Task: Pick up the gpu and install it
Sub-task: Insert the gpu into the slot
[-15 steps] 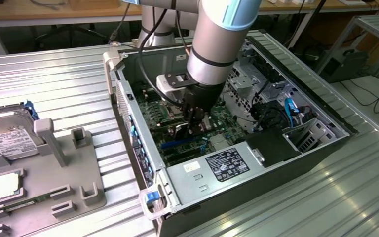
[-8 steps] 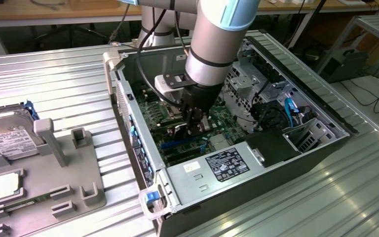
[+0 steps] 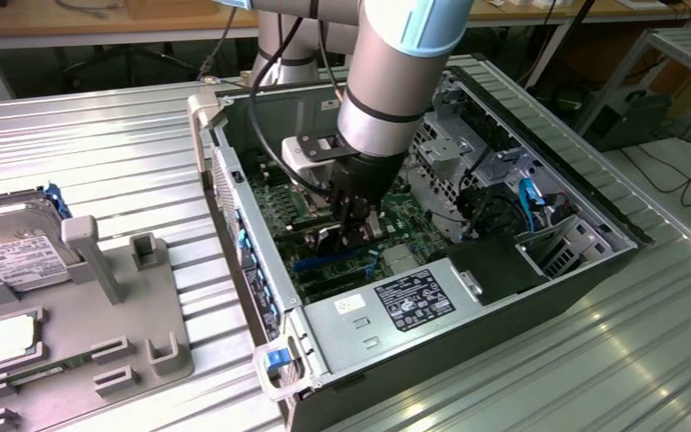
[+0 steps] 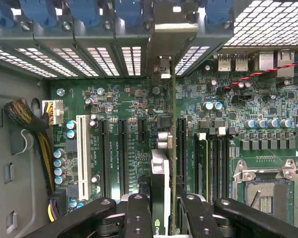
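The gpu (image 4: 173, 148) appears edge-on in the wrist view as a thin greenish-brown board with its black cooler (image 4: 159, 173) on one side. It stands upright over the green motherboard (image 4: 119, 104), along a long black slot. Its silvery bracket end (image 4: 162, 67) reaches the case's rear slot openings. My gripper (image 4: 166, 210) is shut on the card, one black finger (image 4: 138, 213) on each face. In the exterior view the gripper (image 3: 352, 229) reaches down inside the open computer case (image 3: 249, 270), with the gpu (image 3: 343, 243) low between the fingers, just above the motherboard (image 3: 412, 220).
Inside the case are a power supply (image 3: 406, 301), drive cages (image 3: 478, 153), memory sticks (image 4: 201, 158), a CPU socket (image 4: 265, 191) and a braided cable bundle (image 4: 30, 119). On the exterior view's left, a grey fixture (image 3: 118, 306) holds a hard drive (image 3: 15, 243) and a processor (image 3: 10, 337).
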Available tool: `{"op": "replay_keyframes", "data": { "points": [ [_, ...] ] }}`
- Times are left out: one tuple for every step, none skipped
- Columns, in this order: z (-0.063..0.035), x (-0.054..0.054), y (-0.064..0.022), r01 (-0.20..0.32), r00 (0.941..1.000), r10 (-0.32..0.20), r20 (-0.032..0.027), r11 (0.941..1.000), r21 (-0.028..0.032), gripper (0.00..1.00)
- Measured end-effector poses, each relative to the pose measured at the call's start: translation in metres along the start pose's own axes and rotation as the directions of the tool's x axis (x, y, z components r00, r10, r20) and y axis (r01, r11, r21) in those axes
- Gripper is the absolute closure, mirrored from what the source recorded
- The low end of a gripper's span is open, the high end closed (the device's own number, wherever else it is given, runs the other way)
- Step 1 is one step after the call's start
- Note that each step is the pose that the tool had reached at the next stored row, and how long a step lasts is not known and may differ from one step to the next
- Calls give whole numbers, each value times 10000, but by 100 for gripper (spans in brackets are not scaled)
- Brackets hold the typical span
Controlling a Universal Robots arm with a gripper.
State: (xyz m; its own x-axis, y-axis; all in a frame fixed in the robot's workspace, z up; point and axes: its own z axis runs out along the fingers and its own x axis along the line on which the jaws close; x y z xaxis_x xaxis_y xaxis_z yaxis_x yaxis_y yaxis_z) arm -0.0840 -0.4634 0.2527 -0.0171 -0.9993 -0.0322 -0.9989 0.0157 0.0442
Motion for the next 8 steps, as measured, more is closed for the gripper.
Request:
{"op": "replay_keyframes", "data": {
  "points": [
    [-4, -2, 0, 0, 10000, 0, 1, 10000, 10, 72],
    [-6, -4, 1, 0, 10000, 0, 1, 10000, 20, 72],
    [-7, -6, 3, 1, 10000, -1, 1, 10000, 37, 72],
    [-6, -7, 6, 3, 10000, -3, 2, 10000, 44, 72],
    [-7, -9, 7, 4, 10000, -4, 1, 10000, 46, 72],
    [-6, -11, 6, 4, 10000, -4, 3, 10000, 48, 72],
    [-3, -13, 7, 3, 10000, -3, 2, 10000, 49, 72],
    [-1, -14, 7, 3, 10000, -3, 1, 10000, 49, 72]
  ]
}}
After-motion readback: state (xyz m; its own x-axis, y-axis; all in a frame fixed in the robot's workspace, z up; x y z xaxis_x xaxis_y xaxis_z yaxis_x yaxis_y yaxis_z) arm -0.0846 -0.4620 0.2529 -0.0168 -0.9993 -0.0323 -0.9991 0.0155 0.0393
